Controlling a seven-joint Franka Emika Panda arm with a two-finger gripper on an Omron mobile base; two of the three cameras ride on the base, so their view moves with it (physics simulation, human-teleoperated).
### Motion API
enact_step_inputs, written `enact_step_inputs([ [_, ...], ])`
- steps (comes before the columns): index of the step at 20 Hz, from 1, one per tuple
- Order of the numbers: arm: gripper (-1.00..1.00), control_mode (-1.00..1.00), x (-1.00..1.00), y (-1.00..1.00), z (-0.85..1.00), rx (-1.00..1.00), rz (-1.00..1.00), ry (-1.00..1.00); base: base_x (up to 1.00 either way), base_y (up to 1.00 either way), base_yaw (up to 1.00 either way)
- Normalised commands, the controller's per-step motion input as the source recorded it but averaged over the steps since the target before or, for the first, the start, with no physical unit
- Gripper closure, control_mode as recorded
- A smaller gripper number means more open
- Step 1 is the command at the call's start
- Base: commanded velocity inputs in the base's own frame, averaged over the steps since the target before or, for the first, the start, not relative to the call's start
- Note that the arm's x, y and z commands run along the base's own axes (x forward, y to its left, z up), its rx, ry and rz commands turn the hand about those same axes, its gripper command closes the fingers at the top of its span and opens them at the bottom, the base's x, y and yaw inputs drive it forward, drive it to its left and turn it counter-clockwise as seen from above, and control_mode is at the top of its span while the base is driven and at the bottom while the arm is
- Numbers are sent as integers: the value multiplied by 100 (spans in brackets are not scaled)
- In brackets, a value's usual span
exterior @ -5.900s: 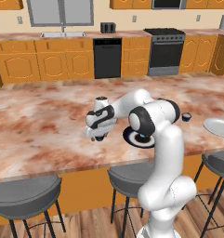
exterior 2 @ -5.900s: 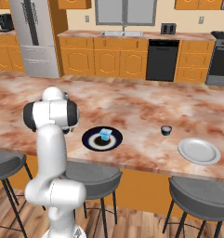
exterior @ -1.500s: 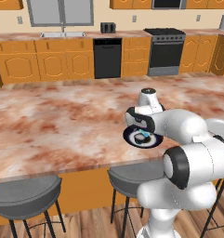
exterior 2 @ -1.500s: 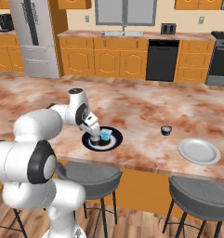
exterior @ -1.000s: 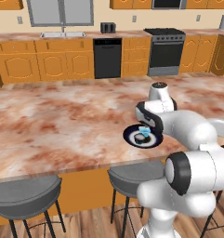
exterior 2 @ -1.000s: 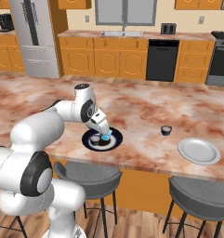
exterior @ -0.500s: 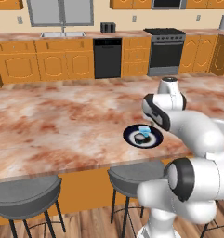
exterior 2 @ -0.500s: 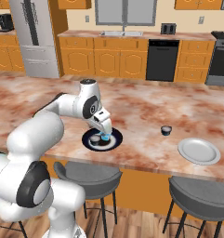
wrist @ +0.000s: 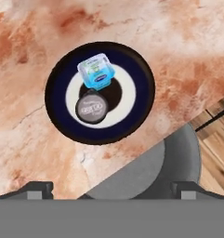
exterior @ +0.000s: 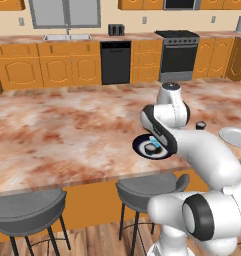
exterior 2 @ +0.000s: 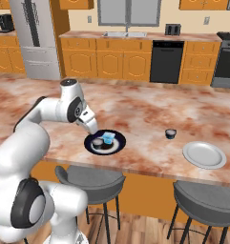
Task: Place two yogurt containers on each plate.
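Dark plate (wrist: 55,116) holds 2 cups; gripper (wrist: 111,188) fingers spread wide, empty — swing toward the dark cup (exterior 2: 170,134) next, approach from above.

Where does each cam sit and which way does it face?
Left base view: behind-left, facing forward over the counter; white arm rises lower right.
Right base view: behind-right, same counter; arm lower left, grey plate right.
Hand view: on the hand, looking down; tool open.
Shared: dark plate carrying blue cup and dark cup.
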Motion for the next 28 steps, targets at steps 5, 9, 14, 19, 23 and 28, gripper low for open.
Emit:
enact_step_inputs([
  [5, -100, -100, 0, 14, 2, 0, 0, -8, 0, 0, 0],
  [9, -100, -100, 0, 18, 0, -1, 0, -3, 0, 0, 0],
  [14, -100, -100, -6, 0, 0, 0, 0, -4, 0, 0, 0],
  [19, -100, 100, -3, -15, 0, 0, 0, 0, -22, -60, 0],
  [23, -100, 100, 0, 0, 0, 0, 0, 0, -18, -100, -5],
  [28, -100, 100, 0, 0, 0, 0, 0, 0, -17, -100, -4],
])
